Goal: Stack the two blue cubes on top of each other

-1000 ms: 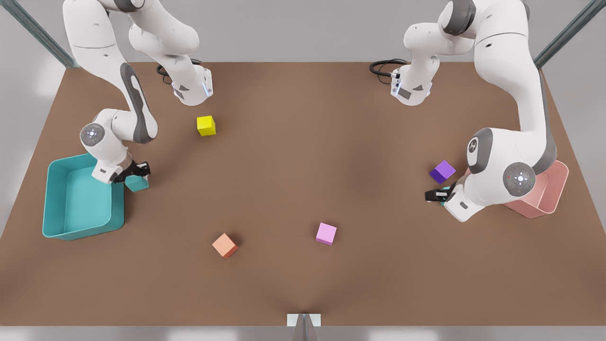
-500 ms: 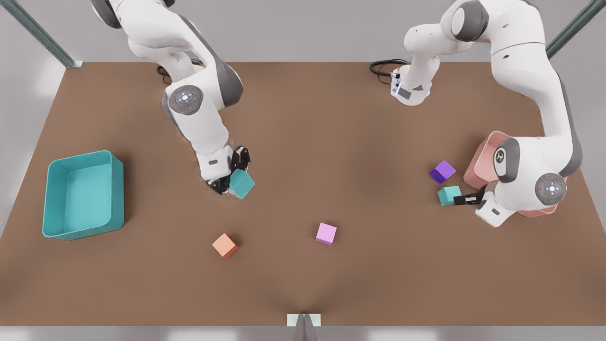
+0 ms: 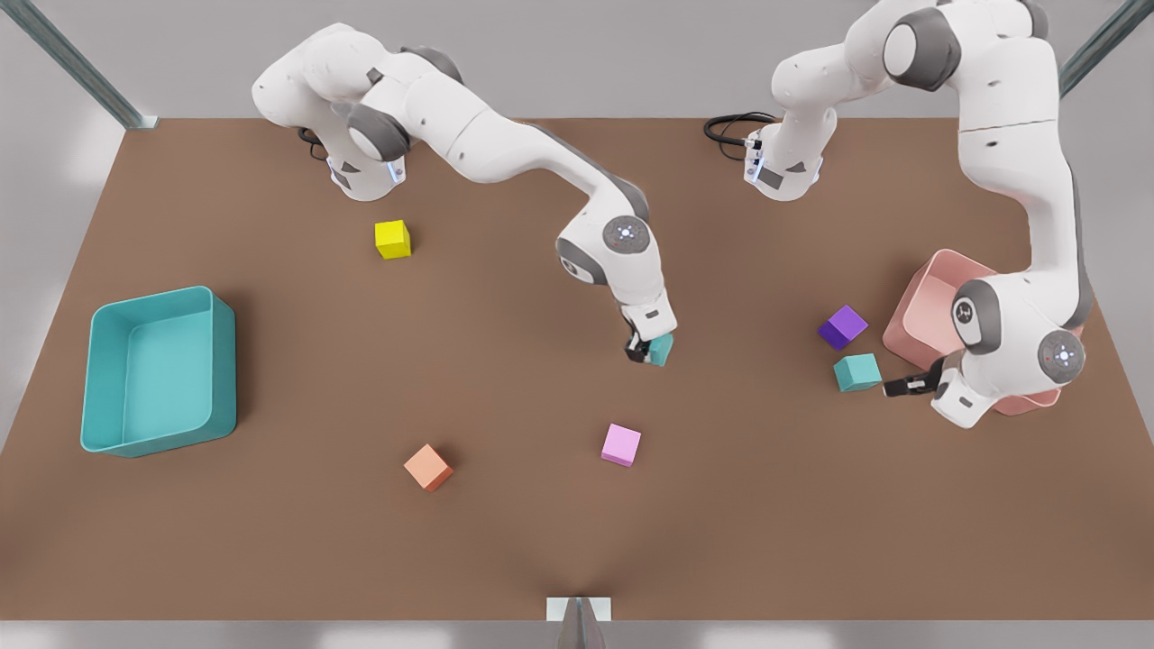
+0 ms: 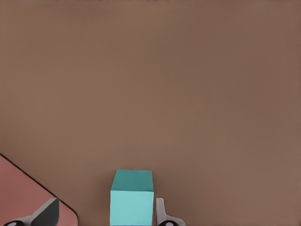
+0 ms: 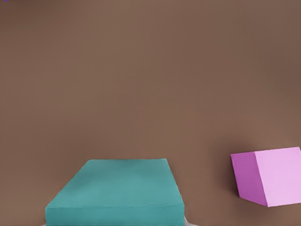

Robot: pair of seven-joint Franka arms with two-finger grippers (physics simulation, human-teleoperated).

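Brown tabletop (image 3: pixel 541 541): our right gripper (image 3: pixel 644 350), clamping one teal cube (image 3: pixel 664 348), has swept centre-frame toward the other teal cube (image 3: pixel 856 371), which our left gripper (image 3: pixel 898 388), fingers spread, has freed for stacking.

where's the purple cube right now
The purple cube sits on the table toward the front view's right, just behind a blue cube and beside the pink bin.

A simulated robot-manipulation test bench, not a lived-in room. A broad, bare brown table (image 3: pixel 541 541) fills the scene, set against plain grey walls and framed by slanted metal struts (image 3: pixel 72 63) at its far corners. Two white arms (image 3: pixel 505 153) are bolted to its far edge, with black cables (image 3: pixel 735 126) coiled by one base. Props are plain coloured cubes, such as a yellow cube (image 3: pixel 392 239), and two open bins: a teal bin (image 3: pixel 158 370) and a pink bin (image 3: pixel 938 297).
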